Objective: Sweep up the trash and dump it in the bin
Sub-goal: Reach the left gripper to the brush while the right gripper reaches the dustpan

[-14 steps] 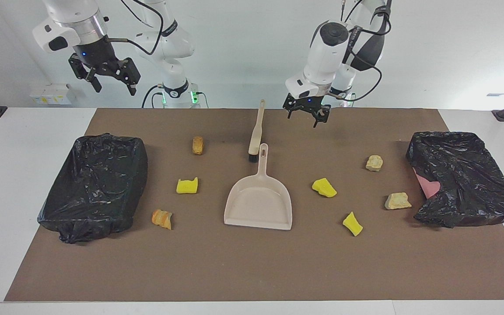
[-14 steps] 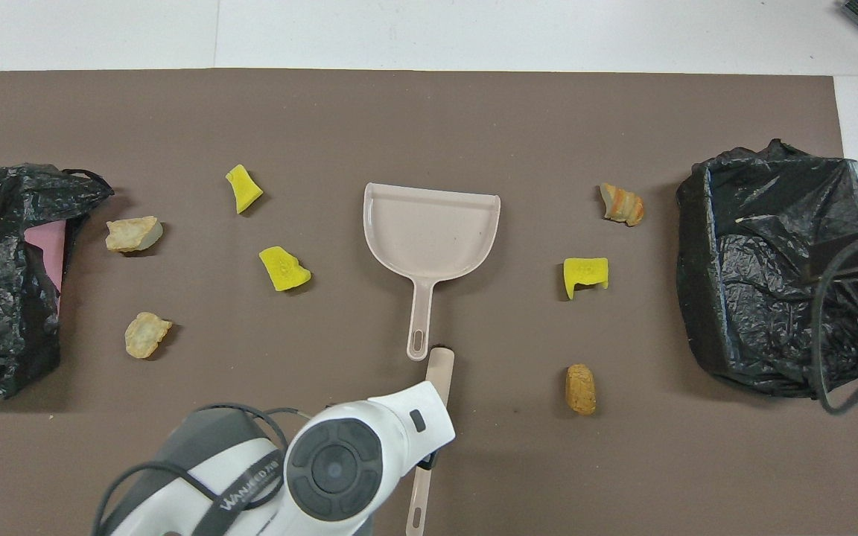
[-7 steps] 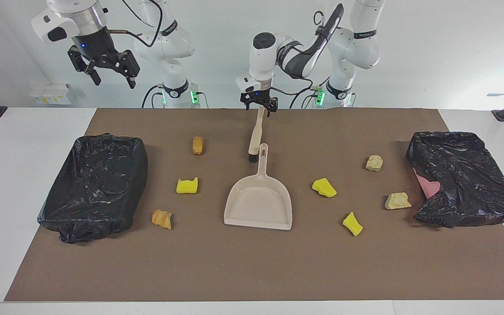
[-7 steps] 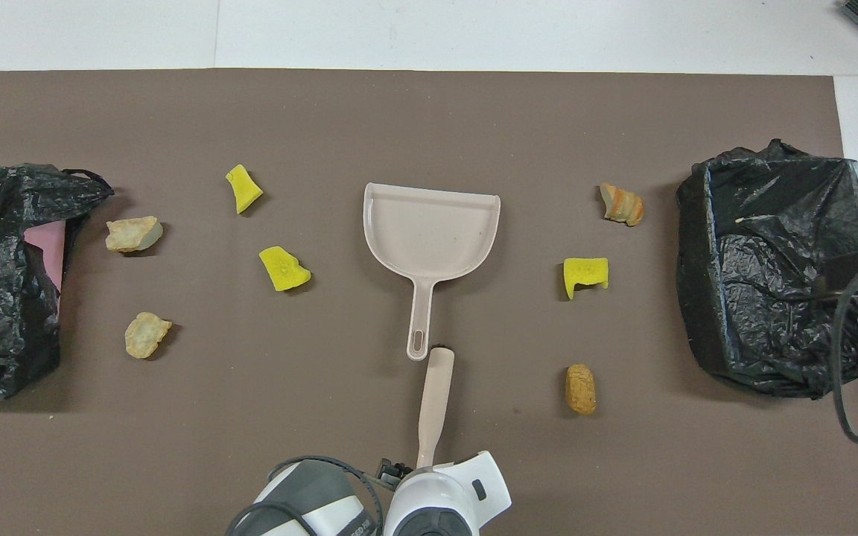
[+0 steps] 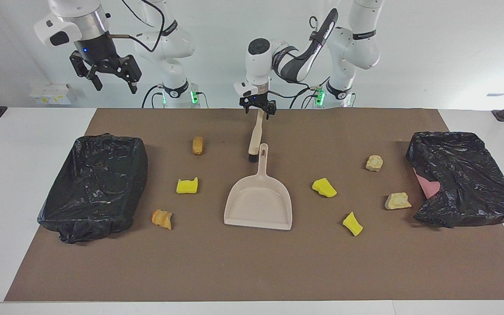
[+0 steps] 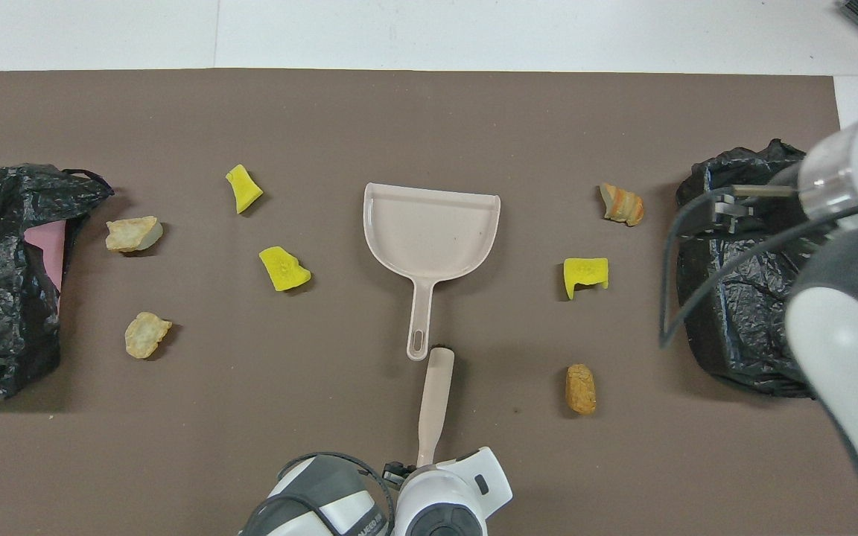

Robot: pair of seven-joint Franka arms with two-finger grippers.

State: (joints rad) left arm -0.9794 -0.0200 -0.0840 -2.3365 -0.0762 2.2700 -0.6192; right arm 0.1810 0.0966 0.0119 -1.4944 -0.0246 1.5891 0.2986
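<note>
Overhead view — dustpan (image 6: 433, 234) (centre) touches brush (image 6: 433, 394).

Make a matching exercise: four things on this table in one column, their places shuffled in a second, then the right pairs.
Things:
1. brush
2. dustpan
3. left claw
4. right claw

Places:
A. raised over the bin at the right arm's end
B. lies between dustpan handle and the robots
C. mid-mat, handle toward the robots
D. at the brush handle's end

Pairs: 1-B, 2-C, 3-D, 4-A
</note>
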